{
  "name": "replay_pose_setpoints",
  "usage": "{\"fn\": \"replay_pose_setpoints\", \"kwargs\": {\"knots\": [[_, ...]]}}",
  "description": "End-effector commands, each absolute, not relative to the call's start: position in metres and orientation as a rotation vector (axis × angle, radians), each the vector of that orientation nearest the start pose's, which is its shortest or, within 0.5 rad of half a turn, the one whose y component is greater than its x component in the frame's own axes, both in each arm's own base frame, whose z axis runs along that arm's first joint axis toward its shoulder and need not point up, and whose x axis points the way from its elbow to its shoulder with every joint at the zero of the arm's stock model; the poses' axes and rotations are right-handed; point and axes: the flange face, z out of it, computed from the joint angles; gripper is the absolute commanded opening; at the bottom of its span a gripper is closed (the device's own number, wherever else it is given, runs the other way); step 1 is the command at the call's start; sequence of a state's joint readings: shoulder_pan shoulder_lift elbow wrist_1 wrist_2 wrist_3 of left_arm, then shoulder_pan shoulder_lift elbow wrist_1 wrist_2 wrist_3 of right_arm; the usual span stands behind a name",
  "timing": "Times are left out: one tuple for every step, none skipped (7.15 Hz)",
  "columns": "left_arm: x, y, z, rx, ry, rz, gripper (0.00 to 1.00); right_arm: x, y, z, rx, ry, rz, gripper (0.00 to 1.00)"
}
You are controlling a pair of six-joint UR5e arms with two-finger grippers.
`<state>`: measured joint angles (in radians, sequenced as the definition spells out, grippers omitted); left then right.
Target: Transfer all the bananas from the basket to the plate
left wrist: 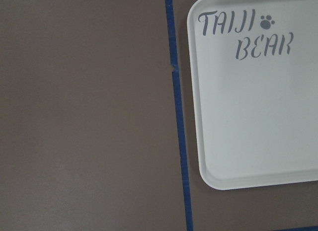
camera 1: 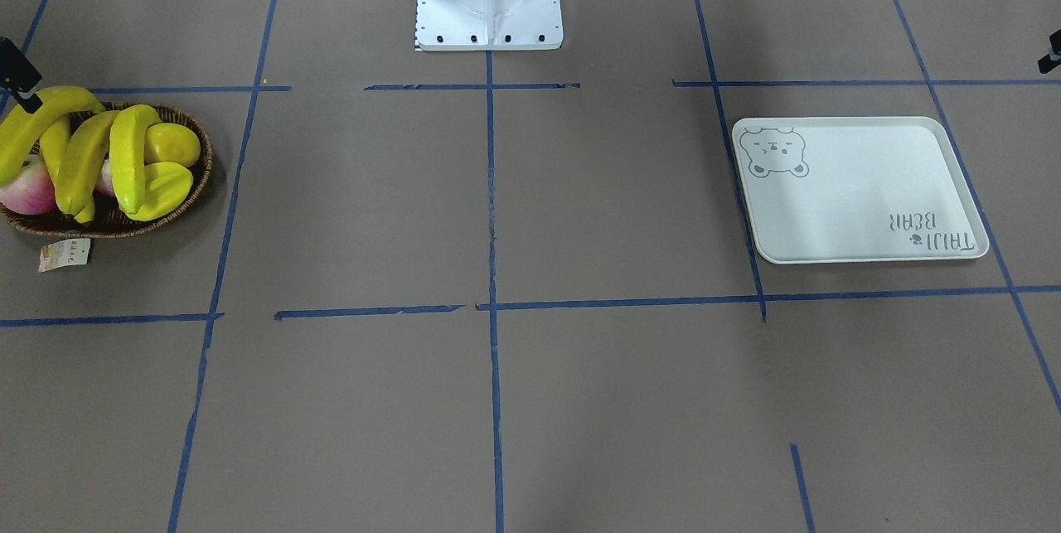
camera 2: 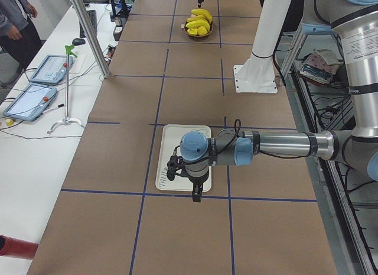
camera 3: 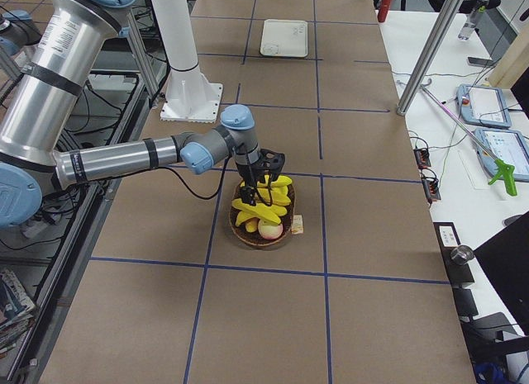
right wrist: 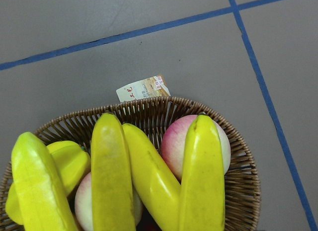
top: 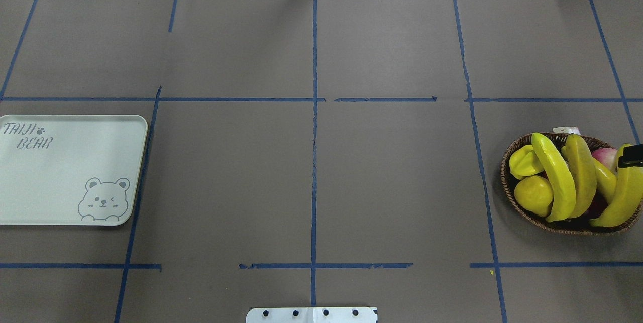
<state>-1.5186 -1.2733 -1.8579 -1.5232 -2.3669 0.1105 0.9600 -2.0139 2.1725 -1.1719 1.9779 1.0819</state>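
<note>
Four bananas lie in the basket; plate reads "TAIJI BEAR" (jaws: cannot tell).

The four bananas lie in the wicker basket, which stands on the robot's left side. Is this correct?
No. The bananas do lie in the wicker basket, but it stands on the robot's right side, as the overhead exterior view shows.
</note>
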Motion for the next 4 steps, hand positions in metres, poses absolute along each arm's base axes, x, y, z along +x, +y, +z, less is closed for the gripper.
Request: {"fn": "replay_pose_setpoints", "kwargs": {"knots": [[-0.043, -0.366, 0.648, -0.032, 0.798, 0.131, 1.0, -0.152, -0.314, 0.516, 0.083, -0.608, 0.332, 0.99], [-0.043, -0.366, 0.648, -0.032, 0.798, 0.131, 1.0, -0.156, -0.305, 0.523, 0.077, -0.58, 0.315, 0.98], [-0.043, -0.366, 0.649, -0.033, 0.798, 0.133, 1.0, -0.163, -0.3, 0.526, 0.077, -0.568, 0.292, 0.98], [-0.043, -0.366, 0.649, -0.033, 0.798, 0.132, 1.0, -0.168, -0.297, 0.529, 0.073, -0.557, 0.277, 0.96]]}}
